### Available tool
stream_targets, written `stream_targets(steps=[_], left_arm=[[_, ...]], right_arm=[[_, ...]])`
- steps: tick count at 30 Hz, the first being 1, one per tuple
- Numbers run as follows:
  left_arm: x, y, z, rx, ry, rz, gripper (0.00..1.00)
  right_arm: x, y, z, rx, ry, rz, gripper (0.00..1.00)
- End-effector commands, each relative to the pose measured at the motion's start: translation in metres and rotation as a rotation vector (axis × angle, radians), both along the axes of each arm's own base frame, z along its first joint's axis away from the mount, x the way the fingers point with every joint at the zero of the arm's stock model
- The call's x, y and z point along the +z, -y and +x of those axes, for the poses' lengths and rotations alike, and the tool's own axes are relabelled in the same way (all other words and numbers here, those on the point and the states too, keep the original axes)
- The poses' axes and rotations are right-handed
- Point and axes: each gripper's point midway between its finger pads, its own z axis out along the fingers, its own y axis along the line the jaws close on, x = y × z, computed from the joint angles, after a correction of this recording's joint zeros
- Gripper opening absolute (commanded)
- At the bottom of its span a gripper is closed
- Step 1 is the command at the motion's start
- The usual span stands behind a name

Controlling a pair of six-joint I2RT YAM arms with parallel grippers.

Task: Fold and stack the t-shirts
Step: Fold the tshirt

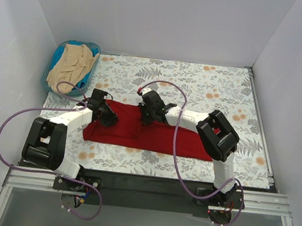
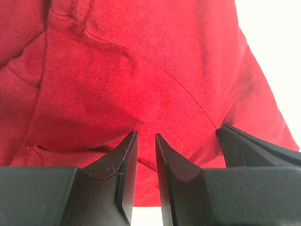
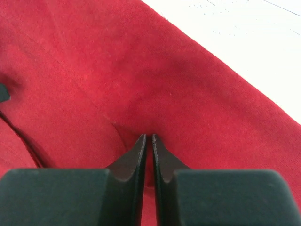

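The dark red t-shirt (image 1: 154,135) lies in a long folded band across the near middle of the flower-patterned table (image 1: 214,87). My left gripper (image 1: 108,116) is at the shirt's left end. In the left wrist view its jaws (image 2: 146,135) stand a narrow gap apart with red cloth (image 2: 141,70) bunched between them. My right gripper (image 1: 148,115) is at the shirt's far edge near the middle. In the right wrist view it (image 3: 148,136) is pinched shut on a fold of the red cloth (image 3: 117,61). The beige t-shirt (image 1: 72,66) lies crumpled in the basket.
The blue plastic basket (image 1: 53,63) stands at the far left corner of the table. White walls close in the left, back and right sides. Purple cables loop over both arms.
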Motion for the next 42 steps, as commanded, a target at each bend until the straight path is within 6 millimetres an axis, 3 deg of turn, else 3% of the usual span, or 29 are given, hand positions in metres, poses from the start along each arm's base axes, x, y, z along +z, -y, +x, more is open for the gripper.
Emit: stream_targets(steps=[1,4,8,10,12,14,15,16,18,20,24,25,26,27,28,30,31,32,33,35,37,38,39,42], left_arm=[[0.004,-0.004,0.006,0.018,0.039,0.020,0.20],[0.011,-0.007,0.012,0.020,0.057,0.042,0.20],[0.016,-0.010,0.020,0.031,0.056,0.063,0.20],[0.007,-0.015,0.020,0.052,0.021,0.095,0.20],[0.001,-0.020,0.023,0.098,0.000,0.116,0.19],[-0.008,-0.021,0.028,0.127,-0.026,0.131,0.19],[-0.013,-0.023,0.031,0.133,-0.032,0.144,0.19],[-0.016,-0.022,0.036,0.134,-0.037,0.151,0.19],[-0.027,-0.015,0.050,0.119,-0.059,0.170,0.18],[-0.034,-0.006,0.060,0.091,-0.065,0.179,0.17],[-0.035,0.013,0.111,0.015,-0.009,0.208,0.17],[-0.037,0.022,0.138,-0.042,0.018,0.218,0.18],[-0.035,0.026,0.153,-0.068,0.040,0.229,0.18],[-0.037,0.031,0.170,-0.105,0.073,0.240,0.22],[-0.027,0.044,0.211,-0.198,0.165,0.256,0.32],[-0.020,0.083,0.244,-0.373,0.234,0.154,0.42],[-0.057,0.095,0.250,-0.458,0.195,0.126,0.44],[0.009,0.120,0.291,-0.489,0.362,0.059,0.45],[0.016,0.123,0.295,-0.487,0.359,0.047,0.48],[0.066,0.130,0.316,-0.455,0.505,0.021,0.55],[0.101,0.127,0.320,-0.425,0.595,0.023,0.59],[0.133,0.125,0.317,-0.413,0.662,0.021,0.60],[0.142,0.124,0.315,-0.409,0.675,0.026,0.60],[0.164,0.116,0.300,-0.393,0.686,0.037,0.60]], right_arm=[[0.035,0.003,0.000,0.013,0.050,0.017,0.17],[0.063,-0.005,-0.006,0.062,0.065,0.082,0.19],[0.077,0.001,-0.004,0.058,0.103,0.086,0.19],[0.081,0.017,0.002,0.019,0.120,0.069,0.20],[0.067,0.046,0.009,-0.055,0.084,0.043,0.20],[0.072,0.068,0.011,-0.122,0.076,0.059,0.20],[0.060,0.089,0.010,-0.171,0.052,0.035,0.20],[0.069,0.100,0.012,-0.201,0.069,0.048,0.20],[0.060,0.130,0.011,-0.281,0.053,0.027,0.21],[0.067,0.148,0.011,-0.335,0.067,0.033,0.22],[0.058,0.201,0.011,-0.482,0.046,-0.003,0.24],[0.056,0.212,0.006,-0.511,0.036,-0.002,0.24],[0.056,0.219,0.004,-0.529,0.027,0.001,0.24],[0.054,0.229,0.004,-0.559,0.018,0.001,0.24],[0.056,0.234,-0.002,-0.570,0.018,0.011,0.24],[0.057,0.239,-0.007,-0.581,0.024,0.007,0.25],[0.062,0.241,-0.010,-0.585,0.036,0.013,0.27],[0.058,0.245,-0.012,-0.581,0.035,-0.005,0.29],[0.056,0.252,-0.011,-0.600,0.036,-0.027,0.31],[0.054,0.260,-0.009,-0.604,0.028,-0.052,0.35],[0.046,0.262,-0.007,-0.597,0.002,-0.069,0.38],[0.045,0.260,-0.005,-0.578,-0.002,-0.072,0.39],[0.038,0.261,-0.005,-0.575,-0.017,-0.096,0.39],[0.028,0.261,-0.001,-0.548,-0.038,-0.127,0.55]])
